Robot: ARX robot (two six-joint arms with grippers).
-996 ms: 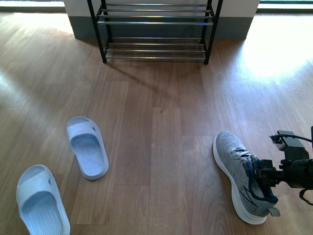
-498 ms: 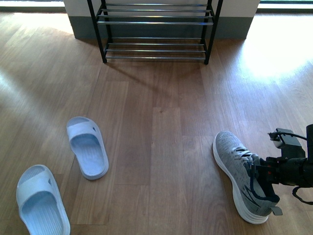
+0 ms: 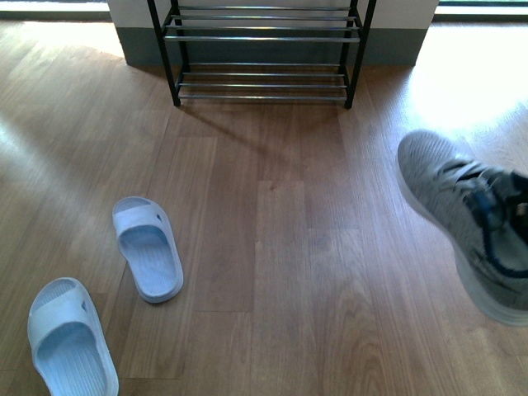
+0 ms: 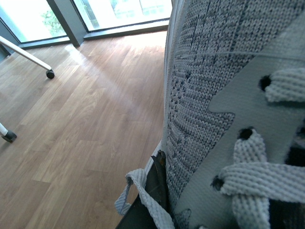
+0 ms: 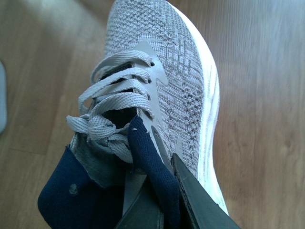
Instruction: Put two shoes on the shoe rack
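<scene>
Grey sneaker [image 3: 466, 219] now lifted off the floor [image 3: 272, 247], nearer the rack [image 3: 262, 49].

Slippers [image 3: 147, 247], rack [image 3: 262, 82] on wood floor [image 3: 280, 247]

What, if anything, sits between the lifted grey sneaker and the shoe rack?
Nothing visible. The grey sneaker, clamped by the right tool, hangs nearer than the shoe rack and to its right. Only bare wood floor lies between them. Both blue slippers lie far left, outside that path.
</scene>
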